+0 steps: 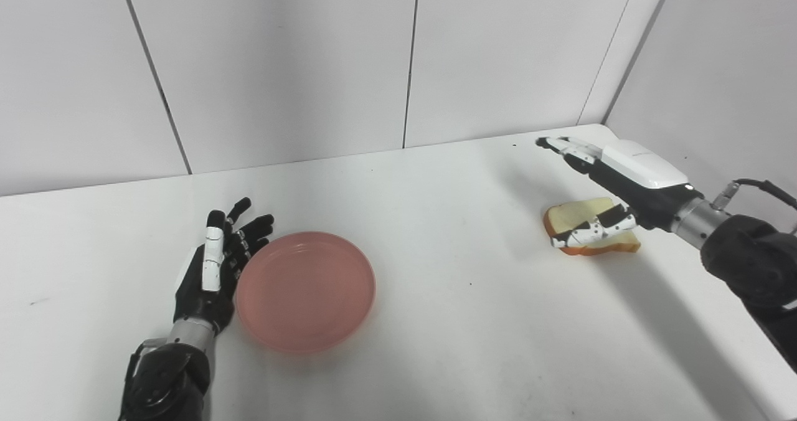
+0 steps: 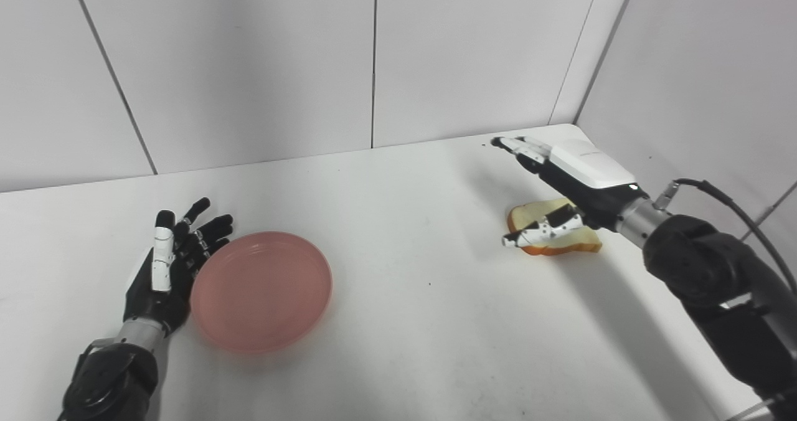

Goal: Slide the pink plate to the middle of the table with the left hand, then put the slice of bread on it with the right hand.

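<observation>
Left eye view shows the pink plate [image 1: 306,290] lying flat on the white bench [image 1: 448,321], left of the bench's middle, with nothing on it. The left hand [image 1: 215,271] stands edge-on against the plate's left rim, palm toward the plate, fingers [image 1: 255,227] straight and spread apart, holding nothing; whether the palm actually touches the rim cannot be told. Well apart, near the bench's right edge, the slice of bread [image 1: 588,227] lies flat, pale with a brown crust. The right hand [image 1: 613,178] hovers over it, its white back up and its fingers stretched close together toward the left, while the thumb [image 1: 591,231] crosses in front of the slice; it grips nothing.

Right eye view gives more of the right forearm and a black cable [image 2: 722,200] arching from the wrist, where the left eye view catches only its start. Grey wall panels [image 2: 249,66] close the bench behind and to the right.
</observation>
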{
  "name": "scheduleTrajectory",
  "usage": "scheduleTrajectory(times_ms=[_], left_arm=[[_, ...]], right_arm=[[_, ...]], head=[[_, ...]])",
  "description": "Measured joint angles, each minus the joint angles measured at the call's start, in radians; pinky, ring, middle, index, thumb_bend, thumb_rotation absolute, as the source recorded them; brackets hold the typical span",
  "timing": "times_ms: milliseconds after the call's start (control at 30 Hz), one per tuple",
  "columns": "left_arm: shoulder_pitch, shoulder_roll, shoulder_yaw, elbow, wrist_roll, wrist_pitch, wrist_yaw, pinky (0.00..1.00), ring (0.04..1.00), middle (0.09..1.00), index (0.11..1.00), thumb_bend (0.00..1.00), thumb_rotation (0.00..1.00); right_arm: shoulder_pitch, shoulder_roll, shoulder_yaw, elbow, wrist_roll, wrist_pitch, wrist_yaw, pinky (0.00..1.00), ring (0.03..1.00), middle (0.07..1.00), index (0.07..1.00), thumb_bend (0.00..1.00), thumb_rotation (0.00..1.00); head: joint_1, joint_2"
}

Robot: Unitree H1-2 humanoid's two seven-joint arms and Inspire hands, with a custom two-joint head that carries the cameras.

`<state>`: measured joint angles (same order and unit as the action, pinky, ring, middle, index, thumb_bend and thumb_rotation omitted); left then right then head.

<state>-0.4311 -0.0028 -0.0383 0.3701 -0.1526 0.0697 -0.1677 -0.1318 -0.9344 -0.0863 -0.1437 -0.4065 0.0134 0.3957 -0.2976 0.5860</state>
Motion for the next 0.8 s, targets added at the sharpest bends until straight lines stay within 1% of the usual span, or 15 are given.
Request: scheduleTrajectory(times_ms=[67, 100, 167, 200, 233, 300, 333, 467, 533, 667, 767, 800], left_arm=[[0.000, 0.000, 0.003, 0.000, 0.000, -0.001, 0.000, 0.88, 0.834, 0.774, 0.888, 0.89, 1.00], [0.000, 0.000, 0.004, 0.001, 0.000, -0.001, 0.001, 0.88, 0.834, 0.772, 0.889, 0.89, 0.99], [0.000, 0.000, 0.007, 0.001, 0.000, -0.001, 0.001, 0.88, 0.835, 0.770, 0.890, 0.90, 0.99], [-0.001, -0.001, 0.008, 0.002, 0.000, -0.001, 0.001, 0.88, 0.834, 0.768, 0.890, 0.90, 0.99], [-0.001, 0.000, 0.007, 0.002, 0.000, -0.001, 0.000, 0.88, 0.834, 0.768, 0.890, 0.90, 0.99], [-0.001, 0.000, 0.007, 0.002, 0.000, -0.001, 0.001, 0.88, 0.830, 0.764, 0.889, 0.89, 1.00], [-0.001, 0.000, 0.007, 0.002, 0.000, -0.001, 0.001, 0.88, 0.831, 0.766, 0.892, 0.89, 1.00], [-0.002, 0.000, 0.006, 0.002, 0.000, -0.001, 0.000, 0.88, 0.828, 0.761, 0.893, 0.89, 1.00], [-0.002, 0.000, 0.004, 0.002, 0.000, -0.001, 0.000, 0.87, 0.826, 0.758, 0.894, 0.89, 1.00], [-0.003, 0.001, 0.003, 0.006, 0.002, -0.002, 0.000, 0.88, 0.827, 0.754, 0.894, 0.88, 1.00], [-0.008, 0.001, 0.003, 0.021, 0.002, -0.010, -0.002, 0.89, 0.830, 0.752, 0.895, 0.87, 1.00], [-0.010, 0.002, 0.003, 0.023, 0.002, -0.010, -0.002, 0.89, 0.831, 0.752, 0.894, 0.87, 1.00]], right_arm=[[-0.011, -0.029, 0.027, 0.021, -0.048, 0.043, 0.046, 1.00, 1.000, 1.000, 1.000, 1.00, 0.39], [-0.020, -0.041, 0.039, 0.031, -0.068, 0.052, 0.066, 1.00, 1.000, 1.000, 1.000, 1.00, 0.39], [-0.044, -0.074, 0.062, 0.052, -0.108, 0.059, 0.102, 1.00, 1.000, 1.000, 0.999, 1.00, 0.38], [-0.055, -0.086, 0.070, 0.062, -0.123, 0.059, 0.114, 1.00, 1.000, 1.000, 0.984, 1.00, 0.35], [-0.063, -0.095, 0.078, 0.066, -0.135, 0.059, 0.124, 1.00, 1.000, 1.000, 0.980, 1.00, 0.34], [-0.080, -0.112, 0.101, 0.069, -0.170, 0.059, 0.145, 1.00, 1.000, 0.998, 0.968, 1.00, 0.36], [-0.083, -0.114, 0.109, 0.070, -0.181, 0.059, 0.147, 1.00, 1.000, 0.999, 0.971, 1.00, 0.37], [-0.090, -0.116, 0.159, 0.077, -0.263, 0.059, 0.163, 1.00, 1.000, 1.000, 0.995, 1.00, 0.30], [-0.090, -0.116, 0.172, 0.081, -0.287, 0.059, 0.180, 1.00, 1.000, 1.000, 0.999, 1.00, 0.29], [-0.102, -0.117, 0.171, 0.108, -0.296, 0.059, 0.193, 1.00, 1.000, 1.000, 1.000, 1.00, 0.31], [-0.118, -0.118, 0.169, 0.129, -0.283, 0.056, 0.196, 1.00, 1.000, 1.000, 1.000, 1.00, 0.31], [-0.122, -0.118, 0.169, 0.135, -0.280, 0.055, 0.196, 1.00, 1.000, 1.000, 1.000, 1.00, 0.34]], head=[[0.003, 0.000], [0.003, 0.000], [0.005, -0.002], [0.005, -0.002], [0.005, -0.002], [0.005, -0.003], [0.006, -0.003], [0.009, -0.006], [0.009, -0.006], [0.012, -0.009], [0.011, -0.012], [0.011, -0.012]])
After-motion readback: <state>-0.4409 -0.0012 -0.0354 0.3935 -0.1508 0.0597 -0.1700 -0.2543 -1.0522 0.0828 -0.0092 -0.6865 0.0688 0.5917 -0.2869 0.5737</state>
